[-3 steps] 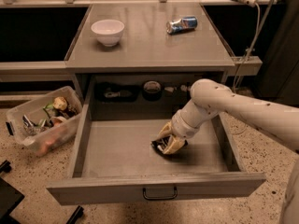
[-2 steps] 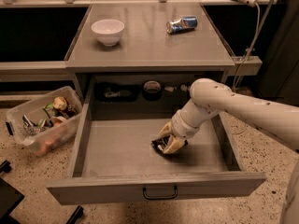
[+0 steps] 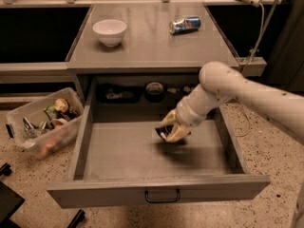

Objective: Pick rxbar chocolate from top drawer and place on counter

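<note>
- Spotting the rxbar chocolate as a small dark slab clamped in the end effector; can't read the lettering.
- Pinching the bar from both sides with the tan fingers, leaving the wrapper's dark edge poking out left of the fingertips.
- Holding it over the right-centre of the top drawer, apparently clear of the drawer floor, given the dark shadow on the floor below and slightly right.
- Reaching in from the right on a white arm, angled down over the drawer's right wall.
- Drawer pulled well out toward the camera, with a dark handle at the centre of the front panel.
- Behind the drawer's back wall: a dark recess with a few dark items and a round object; can't identify either.
- Above that: the grey bench, carrying a white bowl at rear left and a crushed blue-and-silver can at rear right, well apart from each other.
- Left of the cabinet, on the speckled floor: a clear plastic bin full of mixed bits, tilted, just beside the drawer's left wall.
</note>
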You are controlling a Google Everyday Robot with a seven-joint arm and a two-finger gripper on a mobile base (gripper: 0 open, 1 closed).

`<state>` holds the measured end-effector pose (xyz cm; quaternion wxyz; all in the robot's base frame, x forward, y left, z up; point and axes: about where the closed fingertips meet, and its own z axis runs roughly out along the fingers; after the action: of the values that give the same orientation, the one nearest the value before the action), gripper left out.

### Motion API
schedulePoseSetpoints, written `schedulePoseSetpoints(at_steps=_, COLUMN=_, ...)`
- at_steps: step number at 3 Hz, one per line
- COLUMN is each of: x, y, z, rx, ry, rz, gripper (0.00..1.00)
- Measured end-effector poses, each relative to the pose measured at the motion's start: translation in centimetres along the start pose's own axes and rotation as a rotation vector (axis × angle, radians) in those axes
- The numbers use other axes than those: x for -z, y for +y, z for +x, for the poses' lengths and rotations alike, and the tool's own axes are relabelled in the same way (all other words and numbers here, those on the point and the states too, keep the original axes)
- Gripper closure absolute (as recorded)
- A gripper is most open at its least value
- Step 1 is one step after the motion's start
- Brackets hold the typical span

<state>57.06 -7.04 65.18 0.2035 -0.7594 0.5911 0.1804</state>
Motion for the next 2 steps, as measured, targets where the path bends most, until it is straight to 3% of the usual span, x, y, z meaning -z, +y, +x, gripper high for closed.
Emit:
schedulePoseSetpoints(at_steps=1, x=5.8, y=-2.9, z=-4.5, rx=0.108, ry=-0.114, rz=0.026, gripper=1.0)
schedulePoseSetpoints(at_steps=2, x=8.7, y=-4.9, z=-5.4, rx=0.126, ry=-0.126, rz=0.082, gripper=1.0)
